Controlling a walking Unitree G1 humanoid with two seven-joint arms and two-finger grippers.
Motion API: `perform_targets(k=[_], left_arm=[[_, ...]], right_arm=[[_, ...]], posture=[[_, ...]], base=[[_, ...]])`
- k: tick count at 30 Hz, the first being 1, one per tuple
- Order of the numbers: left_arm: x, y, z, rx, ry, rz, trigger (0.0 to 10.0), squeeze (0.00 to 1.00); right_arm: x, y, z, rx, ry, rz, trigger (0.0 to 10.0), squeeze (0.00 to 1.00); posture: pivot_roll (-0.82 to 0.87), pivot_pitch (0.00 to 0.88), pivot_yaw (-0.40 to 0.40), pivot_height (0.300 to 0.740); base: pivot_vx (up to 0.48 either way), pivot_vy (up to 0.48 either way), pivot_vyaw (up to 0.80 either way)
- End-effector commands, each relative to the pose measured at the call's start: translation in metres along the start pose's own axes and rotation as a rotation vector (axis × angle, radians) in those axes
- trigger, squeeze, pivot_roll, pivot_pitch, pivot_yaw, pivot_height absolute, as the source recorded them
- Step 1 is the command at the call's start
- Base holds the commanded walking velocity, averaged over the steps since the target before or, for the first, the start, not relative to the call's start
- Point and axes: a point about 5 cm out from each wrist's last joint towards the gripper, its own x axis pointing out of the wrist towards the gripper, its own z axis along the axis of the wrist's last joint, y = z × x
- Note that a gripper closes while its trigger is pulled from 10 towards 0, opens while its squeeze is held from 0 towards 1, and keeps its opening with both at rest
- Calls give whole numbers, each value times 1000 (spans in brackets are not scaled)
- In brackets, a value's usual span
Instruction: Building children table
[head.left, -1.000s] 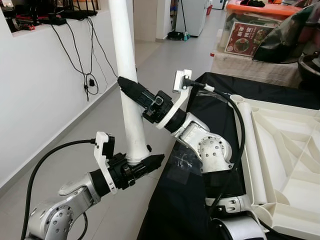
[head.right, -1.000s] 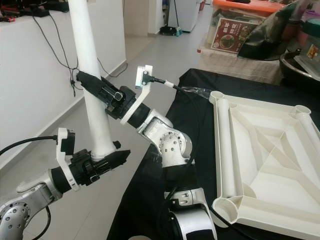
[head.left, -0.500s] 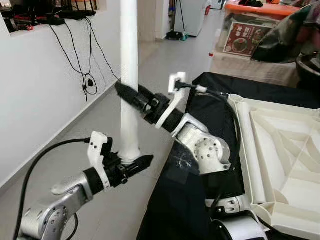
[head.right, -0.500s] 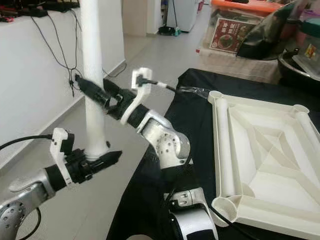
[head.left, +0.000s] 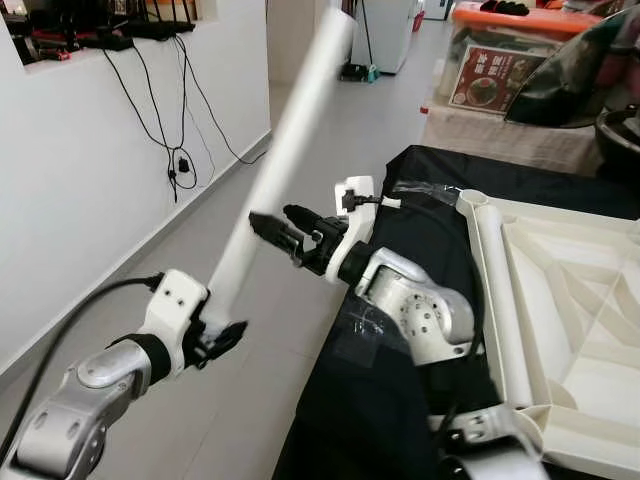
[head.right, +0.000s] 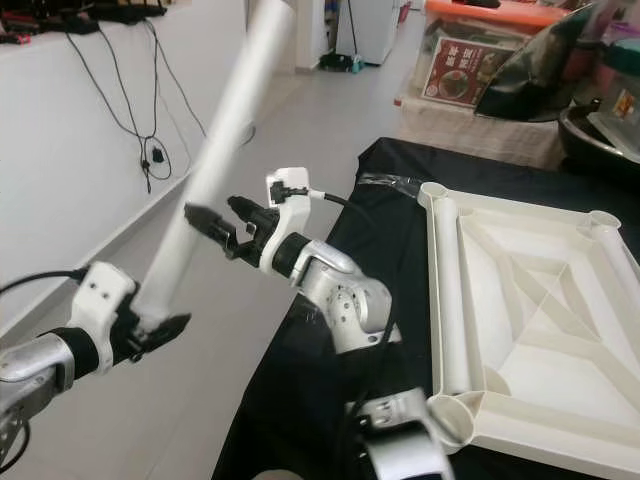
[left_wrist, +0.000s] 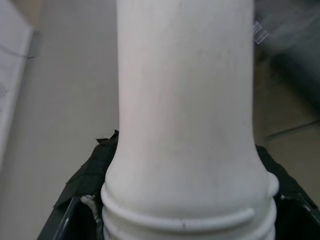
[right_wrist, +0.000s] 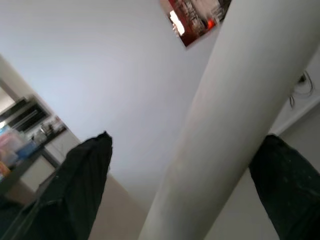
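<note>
— Where is the long white plastic table leg (head.left: 285, 160)?

— Off the table, out over the grey floor (head.left: 150, 300), to the left of the upturned white plastic tabletop (head.right: 530, 300) on the black-draped bench (head.left: 380, 400). Clamped at its ribbed lower end by the left gripper (head.left: 215, 340), fingers closed on the collar, as seen in the left wrist view.

— And the long axis?

— Tilted, not upright: bottom low and left at the left gripper, top leaning up and to the right, toward the tabletop side.

— State of the right gripper (head.left: 272, 225)?

— Open, black fingers spread to either side of the leg at mid-length, not gripping it; clear space visible beside only the left finger in the right wrist view.

— Which arm nearer the work?

— Right arm, lying between leg and tabletop. Nearest round corner socket (head.right: 455, 412) well to the right of the leg's ribbed end. Likely needed next: ribbed end swung rightward and lined up with a socket.
</note>
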Motion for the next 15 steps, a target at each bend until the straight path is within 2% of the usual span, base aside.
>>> perform_targets(k=[1,3,6,11,15], left_arm=[[1,2,-1,52,5,29,10000,0],[8,-4,-1,140,3,51,10000,0],[14,-11,2,179,-23,34,10000,0],[17,-13,5,189,-44,34,10000,0],[22,-16,16,186,-95,30,10000,0]], right_arm=[[-1,-3,-3,56,-6,-26,10000,0],[2,-2,-17,158,20,-43,10000,0],[5,5,-29,213,47,-25,10000,0],[7,8,-35,224,64,-12,10000,0],[8,6,-39,227,76,-36,10000,0]], posture=[[119,0,-26,740],[123,0,-23,740],[118,0,-23,740],[117,0,-25,740],[121,0,-31,740]], base=[[0,0,0],[0,0,0],[0,0,0],[0,0,0],[0,0,0]])
